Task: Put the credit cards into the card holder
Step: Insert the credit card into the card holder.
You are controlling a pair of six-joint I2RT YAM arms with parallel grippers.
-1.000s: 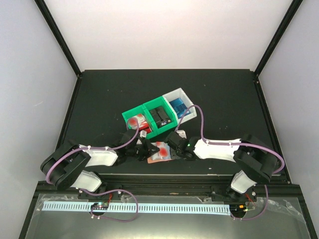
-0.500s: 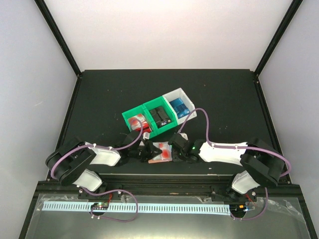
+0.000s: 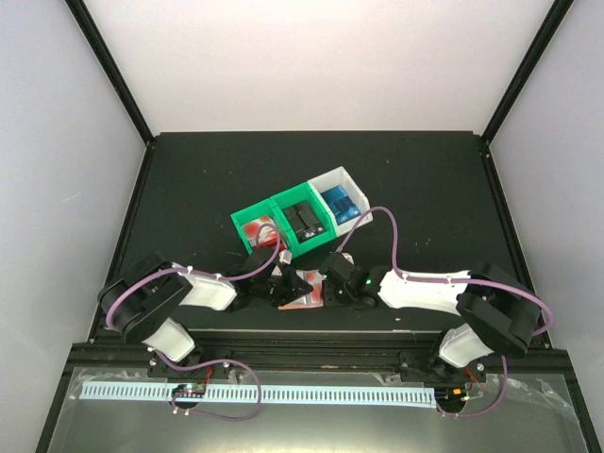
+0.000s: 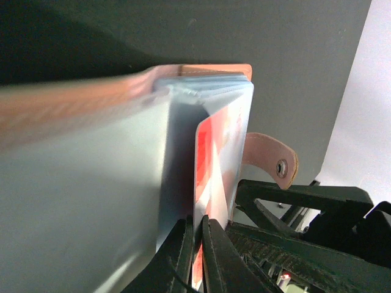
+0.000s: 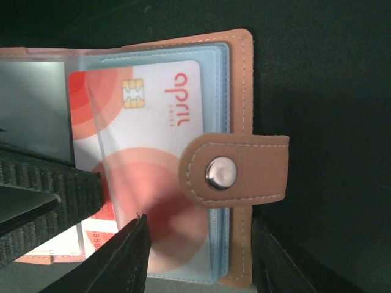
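Observation:
The card holder (image 3: 300,304) lies open near the table's front edge, between both grippers. In the right wrist view its brown snap tab (image 5: 238,171) folds over clear sleeves, and a red and white credit card (image 5: 153,110) with a chip sits in a sleeve. My left gripper (image 4: 198,235) is shut on the edge of a red and white card (image 4: 214,152) that stands among the sleeves. My right gripper (image 5: 198,220) is open, one finger on each side of the holder's right edge. From above, the left gripper (image 3: 288,286) and right gripper (image 3: 326,291) almost touch.
Behind the holder stands a green double bin (image 3: 283,226), with red and white things in its left cell and a black thing in its right. A white bin (image 3: 342,203) holding blue items adjoins it. The table's front rail (image 3: 311,332) is just below the grippers.
The right gripper's jaws have spread wider over the holder. The left arm has pushed further right, toward the holder, still pinching its card.

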